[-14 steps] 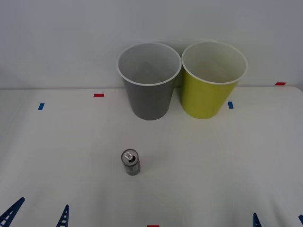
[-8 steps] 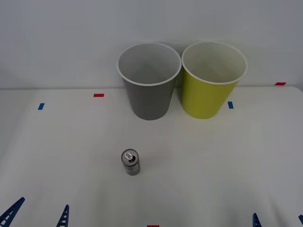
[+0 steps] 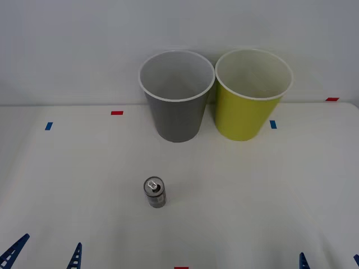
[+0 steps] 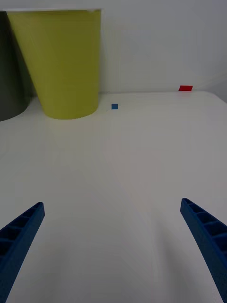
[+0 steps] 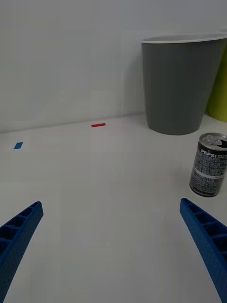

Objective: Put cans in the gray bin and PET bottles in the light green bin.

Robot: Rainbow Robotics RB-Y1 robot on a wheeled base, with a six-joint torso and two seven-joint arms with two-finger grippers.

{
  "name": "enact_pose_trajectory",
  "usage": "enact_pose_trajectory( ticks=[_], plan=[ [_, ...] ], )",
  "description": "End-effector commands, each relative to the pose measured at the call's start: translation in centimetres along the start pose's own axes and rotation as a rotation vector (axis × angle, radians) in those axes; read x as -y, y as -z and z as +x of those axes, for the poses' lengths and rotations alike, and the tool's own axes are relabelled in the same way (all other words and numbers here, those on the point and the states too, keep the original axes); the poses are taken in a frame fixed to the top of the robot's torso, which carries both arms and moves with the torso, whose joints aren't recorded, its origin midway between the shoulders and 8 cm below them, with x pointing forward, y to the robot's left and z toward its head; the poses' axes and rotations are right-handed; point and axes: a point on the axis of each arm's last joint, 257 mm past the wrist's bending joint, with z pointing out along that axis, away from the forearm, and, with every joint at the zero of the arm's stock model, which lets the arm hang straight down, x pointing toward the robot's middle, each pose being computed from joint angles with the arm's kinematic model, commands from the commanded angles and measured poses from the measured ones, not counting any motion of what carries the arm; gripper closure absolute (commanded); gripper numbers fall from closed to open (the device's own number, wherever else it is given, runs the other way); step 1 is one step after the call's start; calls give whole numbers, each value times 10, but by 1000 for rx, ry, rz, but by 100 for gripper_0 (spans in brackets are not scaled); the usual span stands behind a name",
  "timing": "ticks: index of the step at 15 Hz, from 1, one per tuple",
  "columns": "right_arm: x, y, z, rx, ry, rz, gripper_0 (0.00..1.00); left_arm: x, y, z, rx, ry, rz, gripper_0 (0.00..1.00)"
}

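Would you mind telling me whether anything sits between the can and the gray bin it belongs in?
Nothing visible does. The can stands upright on bare table, with open surface up to the gray bin. The light green bin stands beside that, off the path.

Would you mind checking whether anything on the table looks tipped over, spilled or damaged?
Nothing stands out. The can stands upright and undented on the table, with no spill around it. The gray bin and the light green bin stand upright side by side behind it.

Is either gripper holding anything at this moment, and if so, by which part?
Nothing is held. The left gripper and right gripper are both open at the near table edge, and the can stands upright on the table, untouched.
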Motion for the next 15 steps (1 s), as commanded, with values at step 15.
enact_pose_trajectory(
  ticks=[15],
  plan=[
    [0, 0, 0, 0, 0, 0, 0, 0, 0, 0, 0, 0, 0, 0]
  ],
)
